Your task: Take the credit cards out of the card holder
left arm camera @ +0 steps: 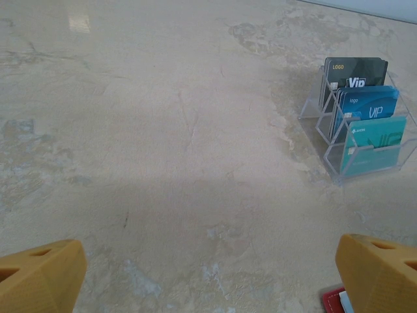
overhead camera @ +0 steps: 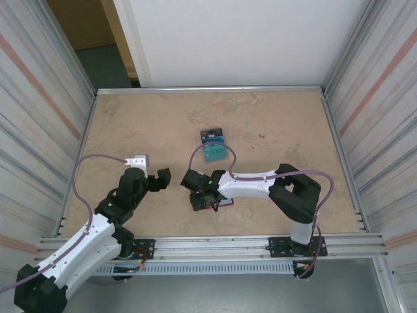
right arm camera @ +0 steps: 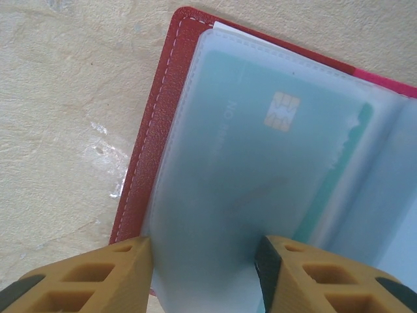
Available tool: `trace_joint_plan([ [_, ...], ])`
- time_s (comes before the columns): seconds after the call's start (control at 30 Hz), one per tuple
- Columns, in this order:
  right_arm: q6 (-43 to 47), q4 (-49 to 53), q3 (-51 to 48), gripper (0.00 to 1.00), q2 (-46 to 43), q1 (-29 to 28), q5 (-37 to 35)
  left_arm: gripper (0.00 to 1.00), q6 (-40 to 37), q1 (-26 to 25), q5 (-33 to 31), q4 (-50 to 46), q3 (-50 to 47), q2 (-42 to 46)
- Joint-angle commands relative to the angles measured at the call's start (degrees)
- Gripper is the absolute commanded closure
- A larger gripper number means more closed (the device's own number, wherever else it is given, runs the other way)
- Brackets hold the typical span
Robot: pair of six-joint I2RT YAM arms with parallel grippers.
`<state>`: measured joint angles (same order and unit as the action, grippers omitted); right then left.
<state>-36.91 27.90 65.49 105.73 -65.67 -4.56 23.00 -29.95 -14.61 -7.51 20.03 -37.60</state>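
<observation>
**Fingertips astride the sleeve, nothing pinning the wallet**

Orange fingers of the right gripper (right arm camera: 202, 274) sit at the bottom of the right wrist view. They stand partly apart, tips pressed down onto a clear sleeve (right arm camera: 215, 202) of the open card holder (right arm camera: 146, 156). Nothing is clamped between them. A teal card (right arm camera: 260, 150) with a gold chip (right arm camera: 281, 111) lies inside that sleeve, running toward the upper right of the frame.

The likeliest slip is that the jaws close on soft plastic rather than on the card edge, so the sleeve bunches up and the card stays put. A second risk is that any pull drags or lifts the whole card holder. The left gripper (left arm camera: 208, 277) hangs wide apart and empty over bare table (left arm camera: 163, 130), and only a red corner of the wallet shows at the lower right of its view.

Three rows of credit cards (left arm camera: 368, 104) stand in a clear rack (left arm camera: 313, 111) at the upper right of that view.
</observation>
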Motion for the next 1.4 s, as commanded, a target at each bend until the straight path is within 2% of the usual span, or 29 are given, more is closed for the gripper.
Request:
trace_joint_plan([
  [0.0, -0.3, 0.8, -2.2, 0.55, 3.2, -0.1, 0.9, 0.01, -1.6, 0.3, 0.1, -0.4, 2.1, 0.3],
  [0.3, 1.8, -1.1, -3.9, 0.70, -0.6, 1.9, -0.4, 0.01, -3.4, -1.3, -0.5, 1.1, 2.3, 1.4],
  [0.5, 3.2, -0.8, -4.5, 0.74, -4.2, 2.5, -3.2, 0.01, -5.1, -3.8, -3.4, 1.4, 2.8, 1.2],
  [0.67, 3.4, -0.9, -5.6, 0.74, -7.3, 2.9, -5.0, 0.01, -6.2, -6.1, -5.6, 2.0, 3.5, -0.1],
  [1.1, 1.9, -0.4, -8.3, 0.66, -11.0, 4.6, -8.0, 0.01, -10.2, -12.3, -11.7, 3.5, 6.4, -6.3],
  [1.37, 1.0, 0.1, -10.6, 0.65, -14.3, 5.8, -9.5, 0.01, -13.2, -14.8, -13.1, 4.4, 7.5, -9.8],
])
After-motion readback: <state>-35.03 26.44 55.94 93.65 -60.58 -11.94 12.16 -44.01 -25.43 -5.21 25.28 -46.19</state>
